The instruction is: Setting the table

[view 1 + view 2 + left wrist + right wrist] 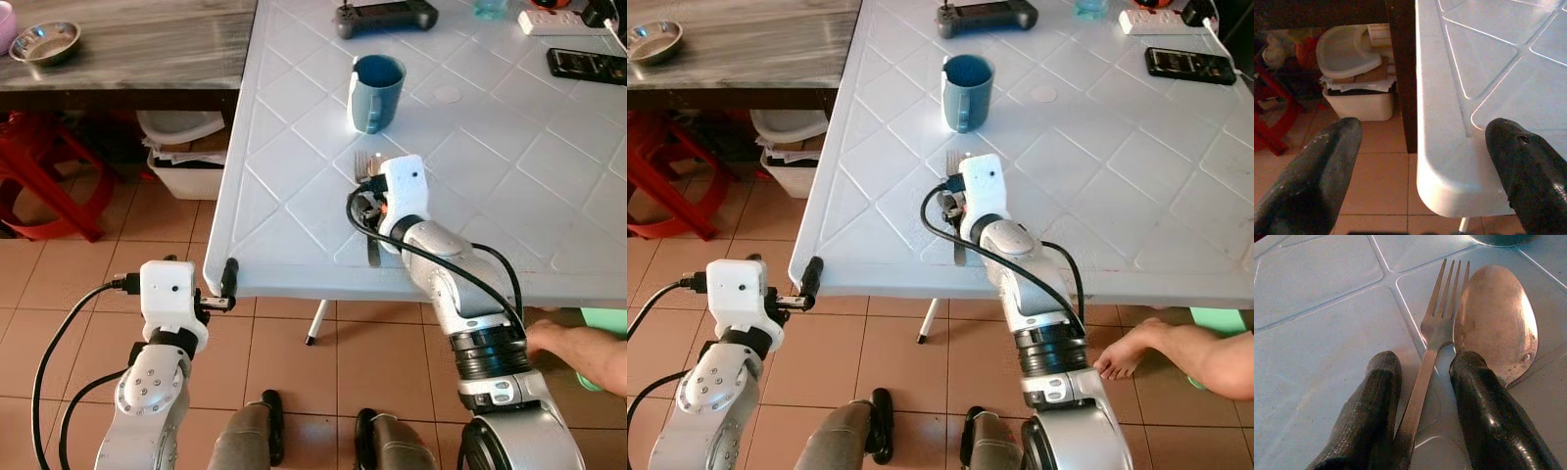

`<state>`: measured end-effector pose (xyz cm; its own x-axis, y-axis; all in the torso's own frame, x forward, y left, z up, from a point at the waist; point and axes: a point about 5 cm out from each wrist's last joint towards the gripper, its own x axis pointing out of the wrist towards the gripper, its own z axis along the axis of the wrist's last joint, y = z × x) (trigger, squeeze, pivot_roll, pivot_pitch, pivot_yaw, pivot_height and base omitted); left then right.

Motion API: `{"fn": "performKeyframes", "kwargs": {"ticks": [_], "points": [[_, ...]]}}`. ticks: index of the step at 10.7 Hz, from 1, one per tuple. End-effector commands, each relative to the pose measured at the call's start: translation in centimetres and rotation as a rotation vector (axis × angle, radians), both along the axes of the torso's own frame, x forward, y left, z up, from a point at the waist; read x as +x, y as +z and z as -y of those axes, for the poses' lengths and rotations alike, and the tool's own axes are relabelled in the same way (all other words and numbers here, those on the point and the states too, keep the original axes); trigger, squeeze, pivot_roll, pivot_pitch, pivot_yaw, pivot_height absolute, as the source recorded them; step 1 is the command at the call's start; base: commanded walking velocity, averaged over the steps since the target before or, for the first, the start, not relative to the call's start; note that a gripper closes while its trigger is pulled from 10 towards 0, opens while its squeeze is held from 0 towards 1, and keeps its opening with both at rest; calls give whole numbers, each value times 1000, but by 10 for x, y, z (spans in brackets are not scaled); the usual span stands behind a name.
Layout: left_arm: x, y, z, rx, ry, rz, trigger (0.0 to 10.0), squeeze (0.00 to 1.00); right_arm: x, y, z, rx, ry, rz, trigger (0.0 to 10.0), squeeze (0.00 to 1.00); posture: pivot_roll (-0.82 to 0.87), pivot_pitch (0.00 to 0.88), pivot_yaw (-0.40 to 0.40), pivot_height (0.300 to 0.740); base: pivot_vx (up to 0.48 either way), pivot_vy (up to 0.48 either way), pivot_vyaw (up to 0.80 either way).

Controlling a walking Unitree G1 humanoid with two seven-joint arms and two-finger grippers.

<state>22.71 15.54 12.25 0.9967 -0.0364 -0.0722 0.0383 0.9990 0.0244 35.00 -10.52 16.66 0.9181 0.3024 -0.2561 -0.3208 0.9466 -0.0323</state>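
Observation:
A metal fork (1435, 328) and a spoon (1496, 318) lie side by side on the white plastic table (294, 196), just in front of a blue mug (375, 91). My right gripper (1427, 360) rests low on the table, open, with one finger on each side of the fork's handle. One finger (1484, 401) lies over the spoon's neck. In the eye views the right gripper (370, 201) hides most of both utensils; the fork's tines (365, 164) stick out beyond it. My left gripper (227, 284) is open and empty, level with the table's near left corner (1459, 186).
A black controller (385, 17), a power strip (554, 22) and a black device (586, 65) lie at the table's far side. To the left are a steel bowl (45, 41) on a dark table, a red stool (39, 176) and a white bin (186, 162). A person's foot (1127, 357) is at my right.

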Motion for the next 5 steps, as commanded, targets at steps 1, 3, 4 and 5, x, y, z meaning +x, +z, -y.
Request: {"fn": "performKeyframes", "kwargs": {"ticks": [1, 3, 4, 5], "points": [[-2, -2, -2, 4, 6, -17, 10000, 0, -3, -31, 10, -22, -45, -142, 10000, 0, 84, 283, 56, 740, 0, 0, 0], [-2, -3, -2, 4, 5, -21, 10000, 0, 1, -26, 3, -19, -16, -128, 10000, 0, 83, 281, 53, 740, 0, 0, 0], [-2, -3, -1, 3, 5, -20, 10000, 0, 3, -21, -2, -5, -6, -116, 10000, 0, 82, 279, 51, 740, 0, 0, 0], [-1, -3, -1, 1, 6, -19, 10000, 0, 4, -18, -6, 3, 8, -109, 10000, 0, 82, 278, 50, 740, 0, 0, 0]]}}
